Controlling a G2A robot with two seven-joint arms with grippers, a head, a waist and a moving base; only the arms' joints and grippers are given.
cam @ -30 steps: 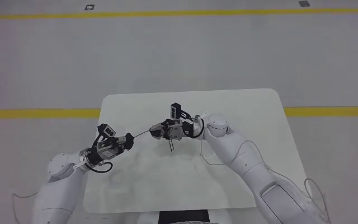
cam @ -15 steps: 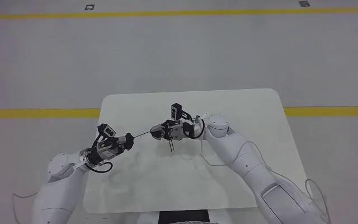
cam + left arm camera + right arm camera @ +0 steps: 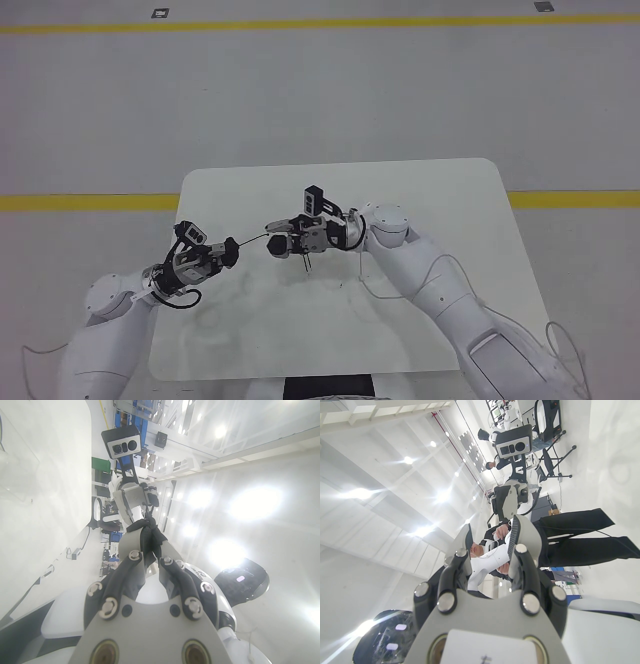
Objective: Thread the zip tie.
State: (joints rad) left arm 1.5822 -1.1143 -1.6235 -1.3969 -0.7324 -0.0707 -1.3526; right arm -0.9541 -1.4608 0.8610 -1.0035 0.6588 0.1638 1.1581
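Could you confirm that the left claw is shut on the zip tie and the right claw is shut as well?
Not quite: the right claw is open, fingers apart with nothing between them, as the right wrist view shows. The left claw is indeed shut on the zip tie.

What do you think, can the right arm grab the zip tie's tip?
Probably yes. The open right end effector sits right at the tip of the zip tie the left end effector holds, nothing between them.
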